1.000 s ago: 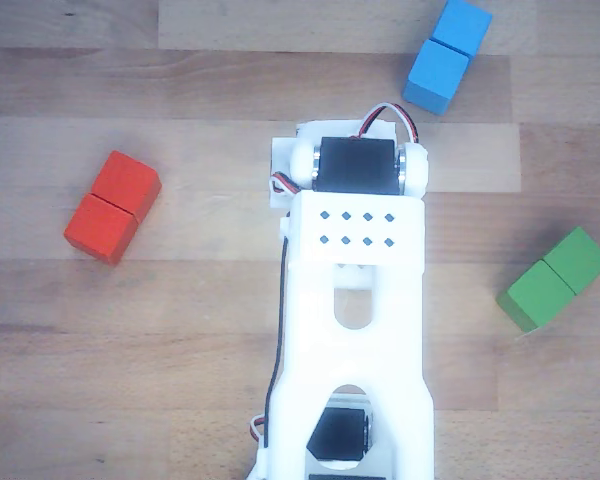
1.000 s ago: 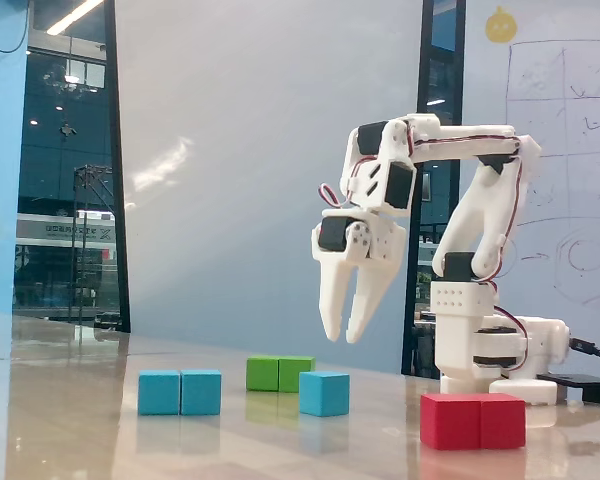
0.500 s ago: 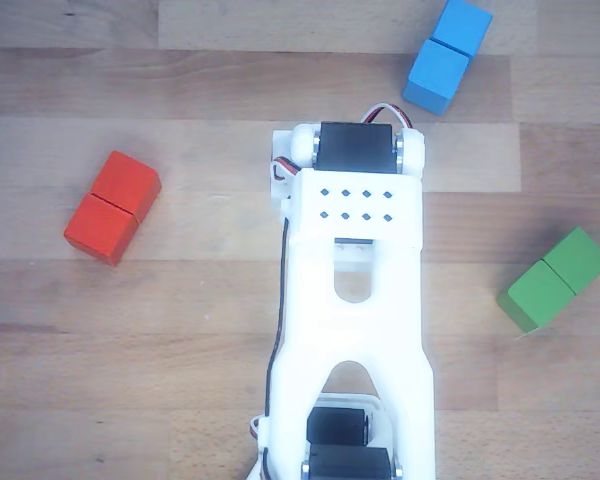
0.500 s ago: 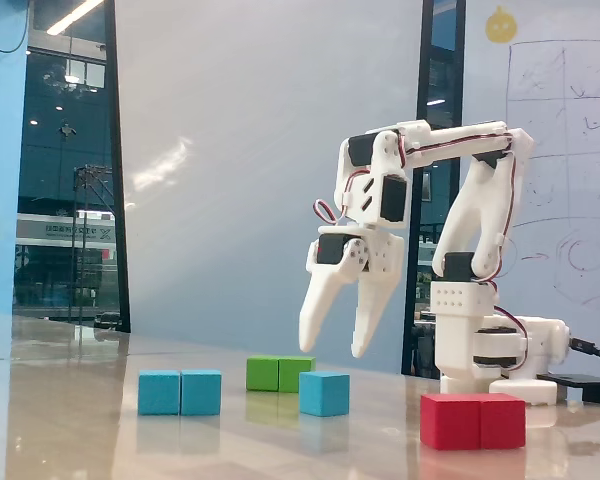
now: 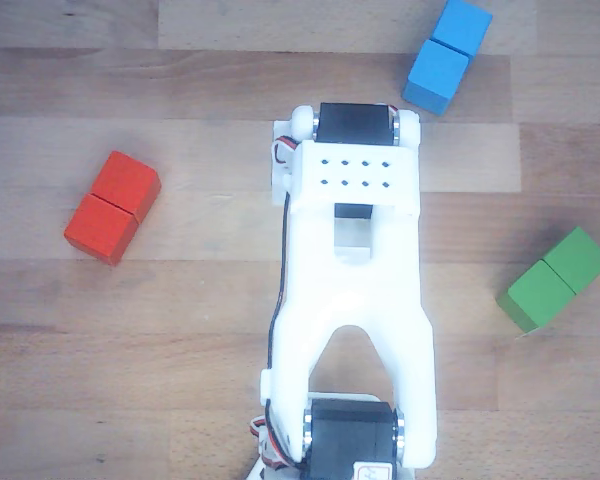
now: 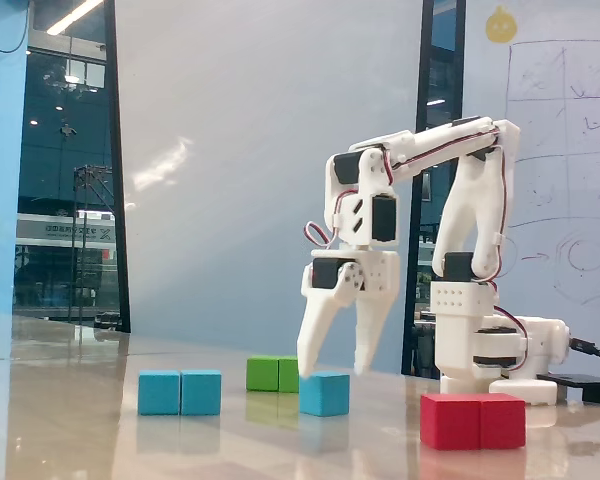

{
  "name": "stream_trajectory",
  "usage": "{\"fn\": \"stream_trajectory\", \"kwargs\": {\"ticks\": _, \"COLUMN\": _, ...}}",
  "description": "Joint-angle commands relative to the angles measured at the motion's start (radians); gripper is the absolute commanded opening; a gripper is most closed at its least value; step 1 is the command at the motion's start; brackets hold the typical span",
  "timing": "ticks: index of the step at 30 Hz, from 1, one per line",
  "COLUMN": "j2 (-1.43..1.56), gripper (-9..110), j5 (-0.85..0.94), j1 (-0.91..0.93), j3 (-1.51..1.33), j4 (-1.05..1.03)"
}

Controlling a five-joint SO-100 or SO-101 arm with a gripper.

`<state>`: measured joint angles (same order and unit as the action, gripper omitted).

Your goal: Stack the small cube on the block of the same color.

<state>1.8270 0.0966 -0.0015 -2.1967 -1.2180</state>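
Small cube [image 6: 324,393]: seen in fixed view only, hidden overhead by arm; directly below wide-spread, empty gripper [image 6: 334,367].

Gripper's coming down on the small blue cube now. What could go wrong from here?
1. The open gripper straddles the small cube with one fingertip near its edge; closing off-centre may push or twist it.
2. The green block appears close behind but is well clear and unlikely to get nudged.
3. The blue block sits apart, so a loose grip risks dropping in transit.
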Motion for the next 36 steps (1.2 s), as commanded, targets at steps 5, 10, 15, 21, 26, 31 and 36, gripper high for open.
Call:
{"fn": "stream_trajectory", "kwargs": {"ticks": 5, "j2": -0.005, "gripper": 28, "j5": 0.006, "j1": 0.118, "j3": 0.078, "j4": 0.086}}
{"fn": "stream_trajectory", "kwargs": {"ticks": 10, "j2": -0.081, "gripper": 28, "j5": 0.000, "j1": 0.094, "j3": 0.078, "j4": 0.089}}
{"fn": "stream_trajectory", "kwargs": {"ticks": 15, "j2": -0.117, "gripper": 28, "j5": 0.003, "j1": 0.086, "j3": 0.086, "j4": 0.100}}
{"fn": "stream_trajectory", "kwargs": {"ticks": 21, "j2": -0.167, "gripper": 28, "j5": -0.008, "j1": 0.089, "j3": 0.086, "j4": 0.101}}
{"fn": "stream_trajectory", "kwargs": {"ticks": 26, "j2": -0.173, "gripper": 27, "j5": -0.008, "j1": 0.094, "j3": 0.087, "j4": 0.101}}
{"fn": "stream_trajectory", "kwargs": {"ticks": 31, "j2": -0.170, "gripper": 25, "j5": -0.005, "j1": 0.094, "j3": 0.087, "j4": 0.135}}
{"fn": "stream_trajectory", "kwargs": {"ticks": 36, "j2": -0.169, "gripper": 15, "j5": 0.005, "j1": 0.094, "j3": 0.087, "j4": 0.186}}
